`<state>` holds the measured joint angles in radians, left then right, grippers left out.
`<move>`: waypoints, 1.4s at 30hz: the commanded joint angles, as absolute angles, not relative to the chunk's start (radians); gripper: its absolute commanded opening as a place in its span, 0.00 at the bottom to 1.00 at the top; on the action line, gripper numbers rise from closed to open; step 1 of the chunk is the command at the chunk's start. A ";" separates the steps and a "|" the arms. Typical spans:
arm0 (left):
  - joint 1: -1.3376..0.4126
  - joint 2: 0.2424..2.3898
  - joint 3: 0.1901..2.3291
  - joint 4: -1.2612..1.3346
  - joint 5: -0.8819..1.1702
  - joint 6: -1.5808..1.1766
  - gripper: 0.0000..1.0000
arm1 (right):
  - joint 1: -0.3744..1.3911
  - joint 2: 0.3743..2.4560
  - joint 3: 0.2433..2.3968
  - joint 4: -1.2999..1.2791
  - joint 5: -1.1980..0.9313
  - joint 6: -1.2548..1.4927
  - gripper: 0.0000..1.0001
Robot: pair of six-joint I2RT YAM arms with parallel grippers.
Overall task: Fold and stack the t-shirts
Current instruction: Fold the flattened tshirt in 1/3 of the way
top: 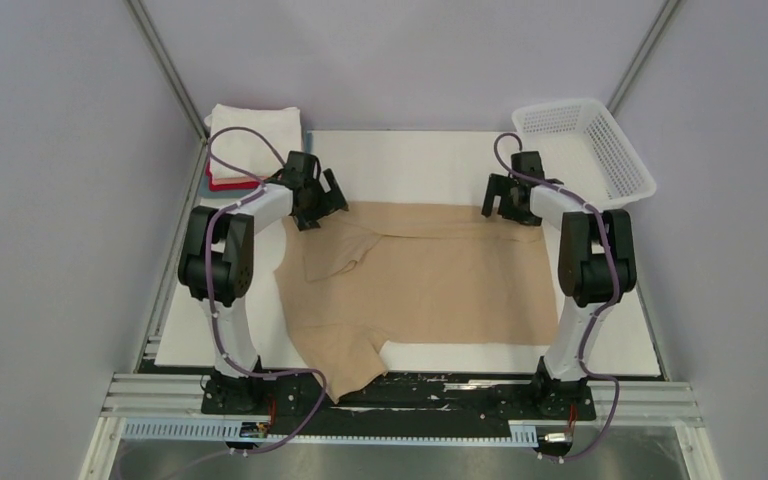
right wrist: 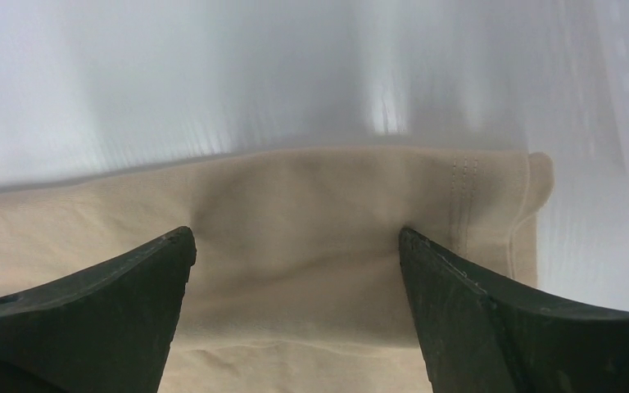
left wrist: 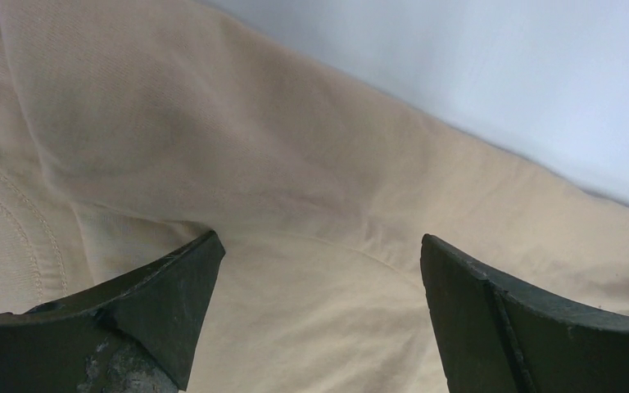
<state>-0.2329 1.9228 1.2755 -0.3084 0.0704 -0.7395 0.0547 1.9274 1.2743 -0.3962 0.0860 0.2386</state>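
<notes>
The tan t-shirt (top: 430, 280) lies spread across the middle of the desk (top: 600, 350), collar end to the left and hem to the right. Its far edge runs between the two arms. The left gripper (top: 318, 205) hangs over the far-left part of the cloth near the shoulder, and the right gripper (top: 505, 205) hangs over the far-right hem corner. Both have their jaws wide apart and hold nothing. In each wrist view the fingers straddle tan cloth, and whether the tips touch it I cannot tell.

The step in hand looks like sliding the whole shirt flat toward the far side with both open grippers. To do it well, both grippers should move together and press evenly on the cloth. The right one should press just inside the stitched hem rather than on the corner tip. The edge should stay flat and lightly taut between the arms so the shirt lands straight. One sleeve is turned in on the body near the left gripper, and it should stay flat during the slide.

A sleeve droops over the near edge by the left arm's base, so the slide should draw it onto the desk. The folded stack (top: 253, 135), cream-white on top, fills the far-left corner close to the left arm. The white basket (top: 632, 160) sits at the far-right corner. The far middle offers free room.
</notes>
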 commanded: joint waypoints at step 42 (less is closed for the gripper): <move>-0.931 1.071 0.764 -0.908 -0.197 -0.928 0.99 | 0.239 1.193 0.804 -0.302 0.255 0.524 1.00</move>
